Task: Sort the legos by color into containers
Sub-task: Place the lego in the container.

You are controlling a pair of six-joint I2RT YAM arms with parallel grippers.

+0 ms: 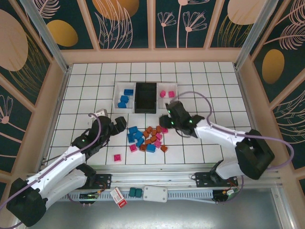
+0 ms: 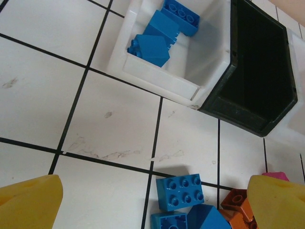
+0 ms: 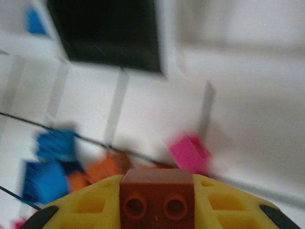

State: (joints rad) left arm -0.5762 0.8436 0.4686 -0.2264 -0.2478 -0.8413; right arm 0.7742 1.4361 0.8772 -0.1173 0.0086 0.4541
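Bins: 3 were lined up, 1 per colour; blue bricks were kept in the left bin, pink bricks in the right bin, and the black bin was bare.
Pile: unsorted legos were heaped between the grippers.
Left gripper: fingers were spread, nothing held.
Right gripper: fingers were pinched on 1 orange-brown brick, judged bound for the black bin.

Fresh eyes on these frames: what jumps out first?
A jumble of small blue, orange-brown and pink plastic bricks lies mid-table, before three bins: a white plastic bin holding blue bricks, an empty black plastic bin, a second white bin with two pink bricks. The right gripper clamps one orange-brown brick.
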